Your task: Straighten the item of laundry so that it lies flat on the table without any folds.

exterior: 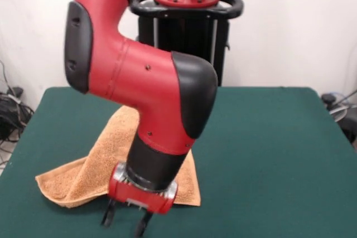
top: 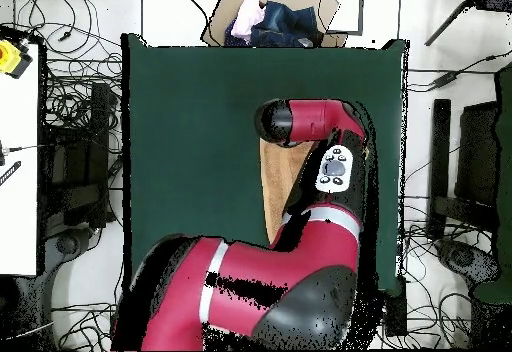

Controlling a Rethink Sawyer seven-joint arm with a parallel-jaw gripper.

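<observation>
While the jaws (exterior: 126,221) hang spread, the towel (exterior: 89,174) lies folded on the table (exterior: 268,149).

Towel (exterior: 89,174) on table (exterior: 268,149), behind tool (exterior: 126,220), partly under arm (exterior: 150,98)

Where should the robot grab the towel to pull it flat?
Probably the towel's loose corner at the picture's left in the front view, where the folded layer ends in a point on the table. Come down from above and drag outward, away from the bulk. The gripper, fingers apart, hovers by the near edge; the arm hides most of the cloth overhead.
</observation>
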